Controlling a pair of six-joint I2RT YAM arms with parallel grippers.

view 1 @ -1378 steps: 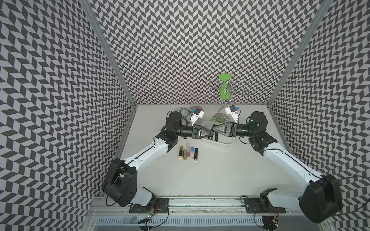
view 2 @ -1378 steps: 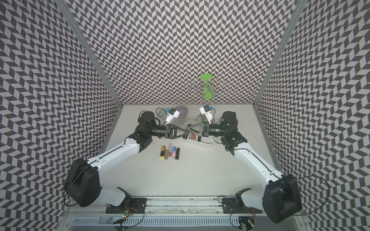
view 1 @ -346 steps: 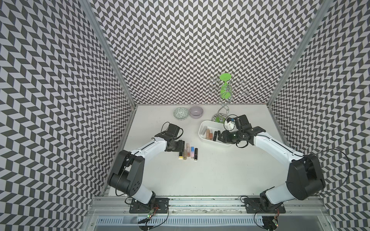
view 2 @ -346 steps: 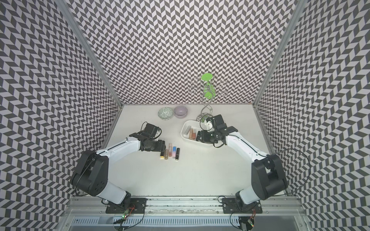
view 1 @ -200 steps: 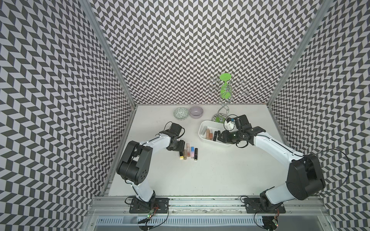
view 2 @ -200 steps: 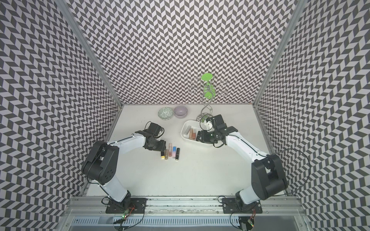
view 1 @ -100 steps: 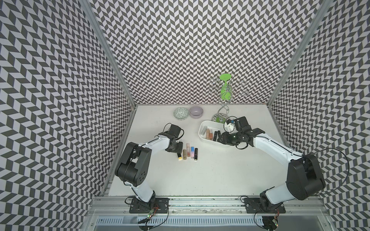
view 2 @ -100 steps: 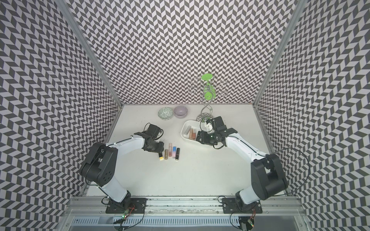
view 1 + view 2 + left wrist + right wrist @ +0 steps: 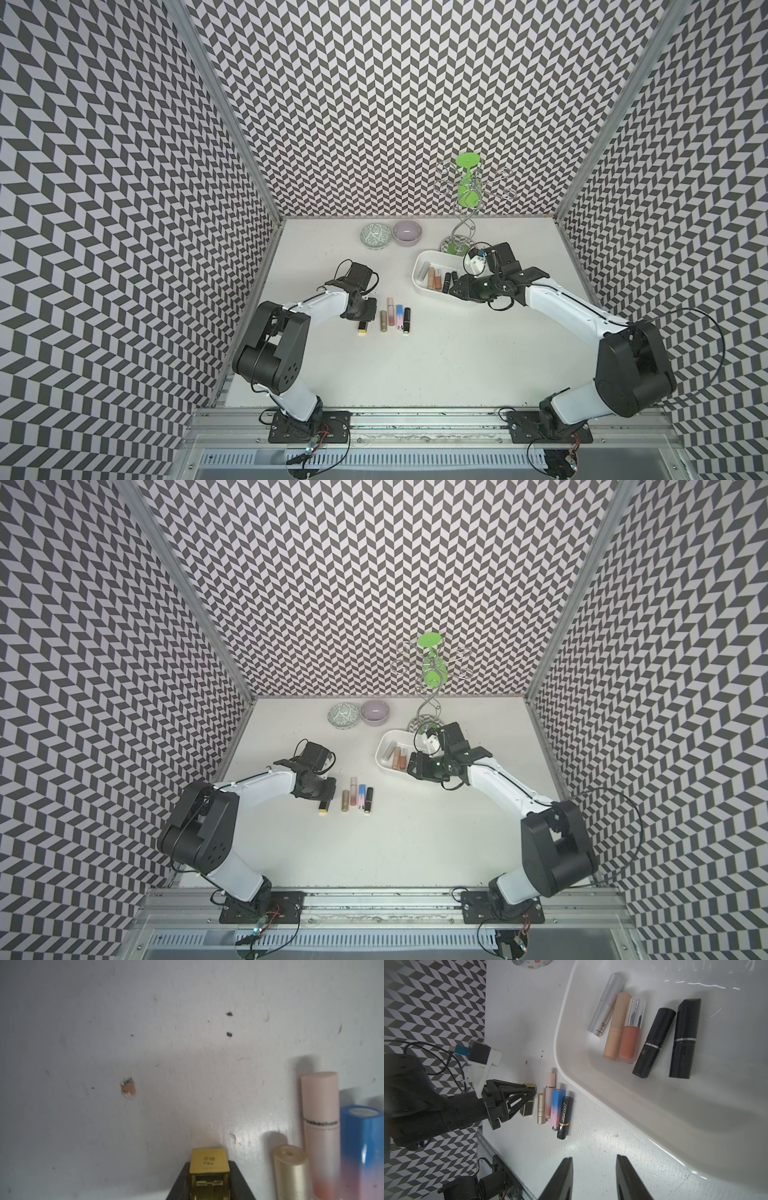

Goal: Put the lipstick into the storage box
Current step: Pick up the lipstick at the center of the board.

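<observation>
**Pinching the gold lipstick at the end of the row**

My left gripper (image 9: 529, 1093) is pressed in on the gold-and-black lipstick (image 9: 208, 1159), one finger on each side, with the gold end sticking out past the fingertips. That lipstick sits at the outer left end of a row of five tubes on the white counter (image 9: 436, 365). Whether it touches the surface I cannot tell. Next to it lie a short pale-gold tube (image 9: 291, 1169), a long pink tube (image 9: 320, 1118), a blue-to-pink tube (image 9: 361, 1147) and a lettered black tube (image 9: 564, 1118), all parallel and close together.

The storage box (image 9: 654, 1105) stands apart from that row, toward the back right. I see five tubes lying side by side on its floor: a silver tube (image 9: 607, 1003), a beige tube (image 9: 615, 1026), an orange gloss (image 9: 631, 1041) with a clear cap, a round black tube (image 9: 654, 1043) and a square black tube (image 9: 684, 1039).

My right gripper (image 9: 593, 1167) hangs with its fingers spread and nothing between them, over the counter just outside the box's rim.

Near the back wall, a green-patterned bowl (image 9: 375, 237) and a lilac bowl (image 9: 408, 231) stand side by side. A wire stand (image 9: 466, 195) with a green top rises just behind the box.
</observation>
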